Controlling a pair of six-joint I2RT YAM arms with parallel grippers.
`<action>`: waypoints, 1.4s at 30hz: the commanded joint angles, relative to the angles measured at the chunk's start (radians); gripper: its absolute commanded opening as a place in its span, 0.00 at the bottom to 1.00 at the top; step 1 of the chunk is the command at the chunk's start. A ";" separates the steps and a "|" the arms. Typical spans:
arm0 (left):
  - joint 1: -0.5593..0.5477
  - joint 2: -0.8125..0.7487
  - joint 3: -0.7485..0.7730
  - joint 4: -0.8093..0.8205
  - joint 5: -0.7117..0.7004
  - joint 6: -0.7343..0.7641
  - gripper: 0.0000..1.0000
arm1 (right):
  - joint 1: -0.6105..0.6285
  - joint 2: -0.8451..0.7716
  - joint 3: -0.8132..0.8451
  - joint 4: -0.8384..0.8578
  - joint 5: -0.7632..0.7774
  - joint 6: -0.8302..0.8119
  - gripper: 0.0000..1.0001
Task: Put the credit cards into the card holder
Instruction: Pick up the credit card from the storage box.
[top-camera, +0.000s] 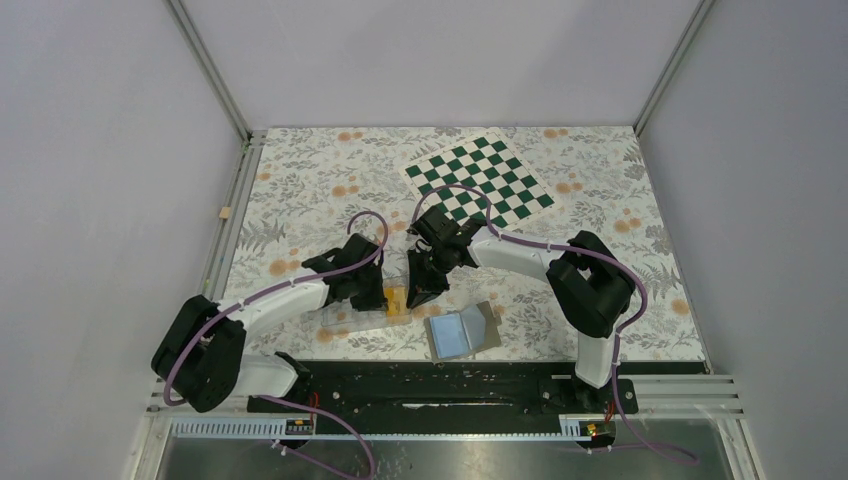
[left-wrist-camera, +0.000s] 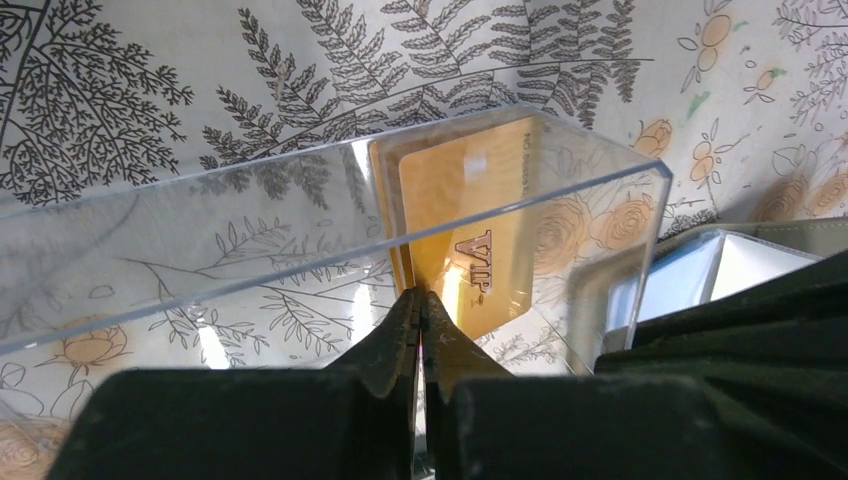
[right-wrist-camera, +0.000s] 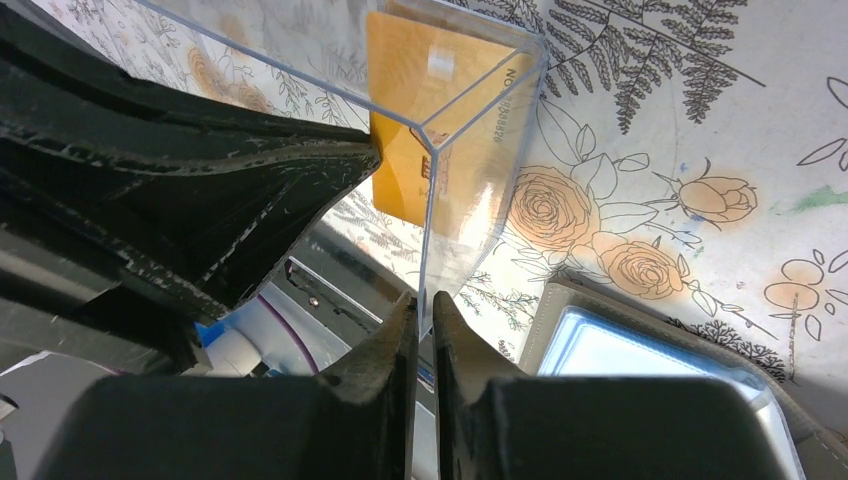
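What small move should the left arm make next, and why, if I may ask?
Probably lift the credit cards straight up: the left gripper looks shut on them inside the clear tray, the right gripper pinches its wall, and the card holder lies open nearby.

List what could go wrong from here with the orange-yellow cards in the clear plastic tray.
1. The left gripper pinches the thin orange-yellow credit card near one edge, so the card could twist or slip out.
2. A second card stands right behind it and might drag along.
3. The right gripper holds the clear plastic tray by one thin wall, so the tray may tip.
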 joint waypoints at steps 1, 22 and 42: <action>-0.019 -0.043 0.062 0.066 0.049 0.001 0.00 | 0.009 0.020 -0.008 0.022 -0.026 0.004 0.08; -0.027 -0.074 0.070 0.073 0.062 0.007 0.02 | 0.009 0.016 -0.020 0.031 -0.021 0.009 0.08; -0.036 0.004 0.054 0.076 0.060 0.010 0.07 | 0.009 -0.003 -0.025 0.034 -0.012 0.010 0.10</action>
